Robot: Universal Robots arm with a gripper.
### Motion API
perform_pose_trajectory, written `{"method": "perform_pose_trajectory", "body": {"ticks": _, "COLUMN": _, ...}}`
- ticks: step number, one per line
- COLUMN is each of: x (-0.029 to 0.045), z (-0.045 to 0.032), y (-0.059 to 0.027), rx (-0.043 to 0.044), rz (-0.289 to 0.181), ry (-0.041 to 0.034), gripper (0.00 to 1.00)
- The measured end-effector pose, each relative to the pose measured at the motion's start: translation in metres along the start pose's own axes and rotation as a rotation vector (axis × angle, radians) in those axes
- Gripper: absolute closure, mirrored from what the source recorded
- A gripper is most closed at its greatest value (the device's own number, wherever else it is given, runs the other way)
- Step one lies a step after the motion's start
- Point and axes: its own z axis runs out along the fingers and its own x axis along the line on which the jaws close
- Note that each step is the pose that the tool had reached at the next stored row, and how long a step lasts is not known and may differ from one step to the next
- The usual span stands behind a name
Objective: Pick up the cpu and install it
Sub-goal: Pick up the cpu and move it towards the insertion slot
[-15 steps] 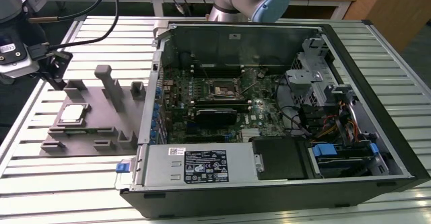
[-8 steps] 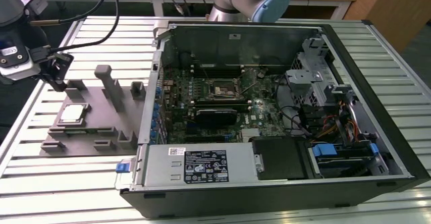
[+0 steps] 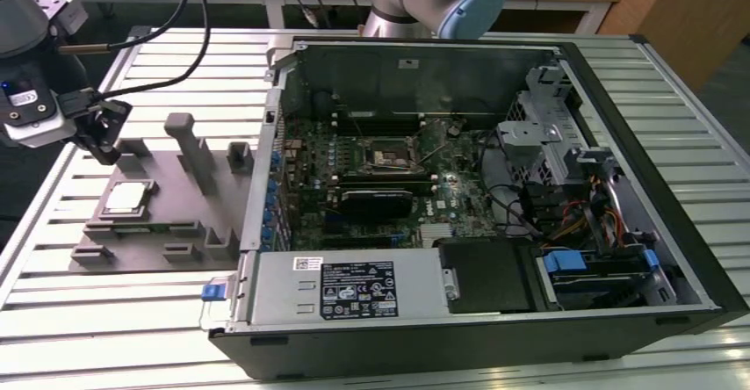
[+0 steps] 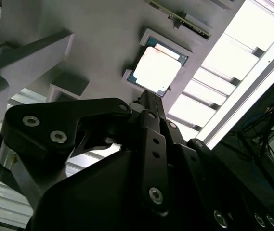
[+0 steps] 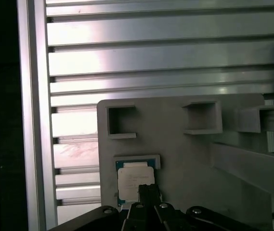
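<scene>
The cpu [image 3: 126, 198] is a pale silver square chip lying flat in a recess of the grey moulded fixture tray [image 3: 188, 198], at the exterior view's left. My gripper [image 3: 107, 151] hangs above the tray, just behind the cpu and clear of it. In both wrist views the dark fingers come together in a narrow tip, shut with nothing between them. That tip [image 4: 144, 94] points at the near edge of the cpu [image 4: 157, 67], and the gripper [image 5: 147, 188] partly overlaps the cpu [image 5: 133, 178]. The black motherboard socket [image 3: 385, 155] sits inside the open computer case.
The open computer case [image 3: 609, 232] takes up the middle and the exterior view's right, with cables, drive bays and a power supply [image 3: 340, 286] inside. Upright posts [image 3: 184, 140] rise from the fixture tray beside the cpu. Everything rests on a slatted aluminium table [image 3: 105, 298].
</scene>
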Motion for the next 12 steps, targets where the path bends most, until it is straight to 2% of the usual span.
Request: {"method": "perform_pose_trajectory", "body": {"ticks": 12, "x": 0.0006, "z": 0.0120, "y": -0.0018, "rx": 0.0014, "rz": 0.000, "ry": 0.0011, "gripper": 0.89}}
